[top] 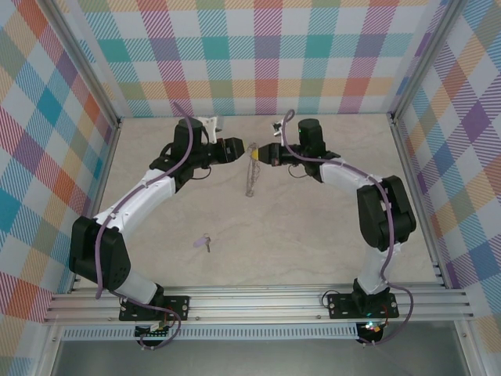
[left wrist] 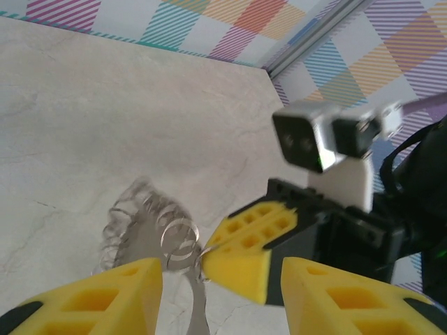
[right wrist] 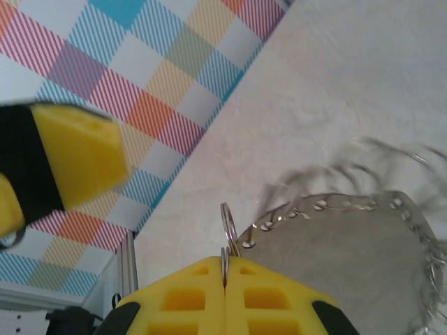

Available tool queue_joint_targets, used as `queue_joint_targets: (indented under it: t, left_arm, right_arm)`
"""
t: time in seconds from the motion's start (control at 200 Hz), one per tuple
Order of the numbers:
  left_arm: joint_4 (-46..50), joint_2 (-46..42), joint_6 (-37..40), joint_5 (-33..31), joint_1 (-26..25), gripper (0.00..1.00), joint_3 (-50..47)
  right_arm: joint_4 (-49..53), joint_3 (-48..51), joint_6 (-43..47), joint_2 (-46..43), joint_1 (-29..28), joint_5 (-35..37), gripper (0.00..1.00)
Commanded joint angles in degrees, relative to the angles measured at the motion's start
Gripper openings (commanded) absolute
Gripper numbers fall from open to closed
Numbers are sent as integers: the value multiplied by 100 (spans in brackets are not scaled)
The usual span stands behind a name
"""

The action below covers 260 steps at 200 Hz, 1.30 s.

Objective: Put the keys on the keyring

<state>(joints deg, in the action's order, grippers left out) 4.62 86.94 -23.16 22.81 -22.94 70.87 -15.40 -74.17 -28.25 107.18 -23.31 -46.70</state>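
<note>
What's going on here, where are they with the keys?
The right gripper is shut on the small ring at the top of the keyring, dangling it above the table. The left gripper faces it with jaws open, holding nothing. The key lies on the table nearer the bases, not yet threaded.

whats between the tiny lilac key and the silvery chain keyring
Bare pale tabletop, in the top view, from lilac key to silvery chain keyring.

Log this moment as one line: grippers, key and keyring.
left gripper: open, near keyring | right gripper: shut on keyring | key: on table, untouched | status: key not yet on keyring
</note>
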Motion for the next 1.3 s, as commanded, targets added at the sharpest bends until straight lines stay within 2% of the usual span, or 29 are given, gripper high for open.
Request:
queue_joint_targets:
  t: [0.0, 0.225, 0.345, 0.97, 1.13, 1.295]
  left_arm:
    - [165, -250, 130, -138, 44, 50, 64]
    - [399, -397, 278, -277, 61, 51, 199]
    - [484, -451, 330, -309, 69, 52, 233]
    - [231, -342, 194, -189, 71, 54, 103]
    - [206, -322, 171, -180, 71, 54, 104]
    - [255, -381, 165, -271, 70, 54, 136]
  right_arm:
    - [-54, -542, -197, 599, -99, -169, 0]
    - [-574, -1603, -846, 1663, -354, -286, 0]
    - [-755, -1755, -962, 1865, -489, -339, 0]
    - [-1522, 429, -719, 908, -255, -368, 0]
    - [-1441, 451, -708, 792, -219, -408, 0]
    - [-1080, 6, -609, 743, -192, -410, 0]
